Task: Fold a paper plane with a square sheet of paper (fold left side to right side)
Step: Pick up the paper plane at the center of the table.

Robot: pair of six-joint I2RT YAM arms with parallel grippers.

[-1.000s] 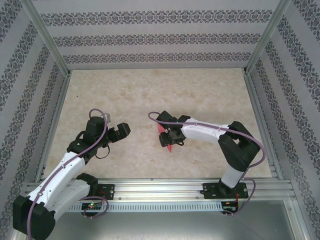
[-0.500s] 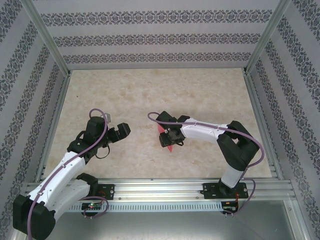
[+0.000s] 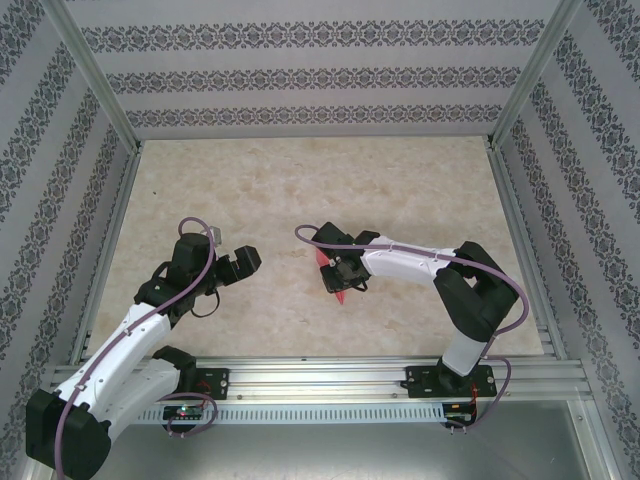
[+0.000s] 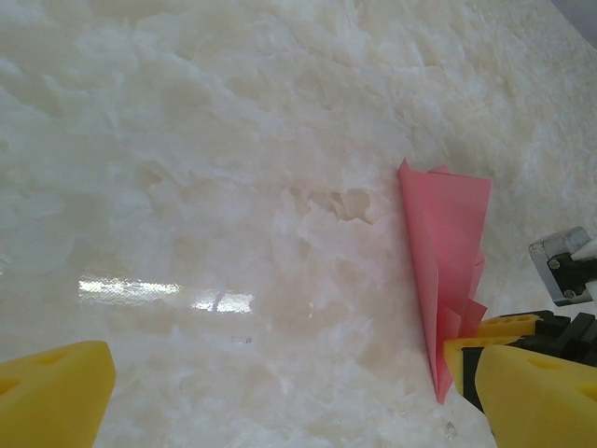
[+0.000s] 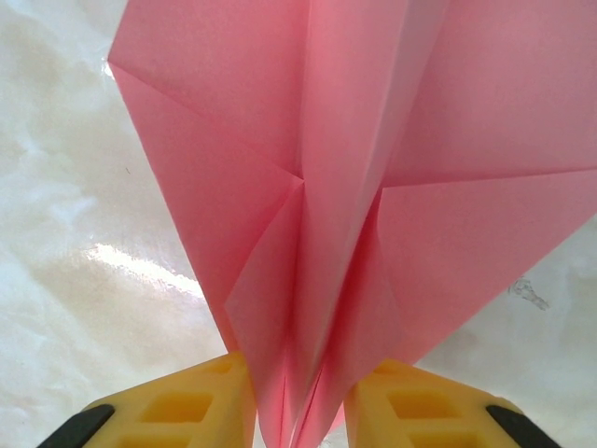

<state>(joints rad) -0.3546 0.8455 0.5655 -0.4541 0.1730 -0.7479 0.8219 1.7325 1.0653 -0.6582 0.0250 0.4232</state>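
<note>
The square sheet of paper, salmon-red, is creased into a slim pointed paper plane (image 3: 339, 288) near the table's middle. My right gripper (image 3: 341, 276) stands over it, and its yellow fingers (image 5: 177, 411) press the narrow end of the folded plane (image 5: 345, 140) from both sides, pinching the layers together. My left gripper (image 3: 246, 261) hovers to the left of it, apart from the paper, wide open with nothing between its fingers (image 4: 51, 392). From the left wrist the plane (image 4: 448, 233) lies at the right, its tip pointing toward the camera.
The marble-patterned tabletop (image 3: 300, 190) stretches free behind and between the arms. Patterned walls and metal posts (image 3: 95, 75) close in the left, right and back. An aluminium rail (image 3: 320, 375) runs along the near edge.
My right gripper's fingers have drawn together on the folded paper. The plane has narrowed slightly under it. The left arm has stayed still.
</note>
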